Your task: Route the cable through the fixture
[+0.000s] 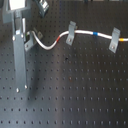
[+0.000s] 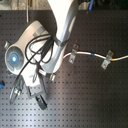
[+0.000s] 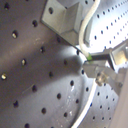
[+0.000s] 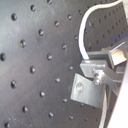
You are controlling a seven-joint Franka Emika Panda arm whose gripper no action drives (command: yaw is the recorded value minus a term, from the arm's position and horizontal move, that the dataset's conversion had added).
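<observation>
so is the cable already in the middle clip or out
In: in the first exterior view the cable passes through the middle clip.

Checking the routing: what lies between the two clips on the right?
In the first exterior view, only cable with a blue band spans between the clips.

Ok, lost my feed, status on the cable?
Gripper shut on cable. Cable through two clips. Third clip still empty. Nothing blocking.

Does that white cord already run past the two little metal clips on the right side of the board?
Yes: in the first exterior view the cable passes one clip and another clip.
</observation>
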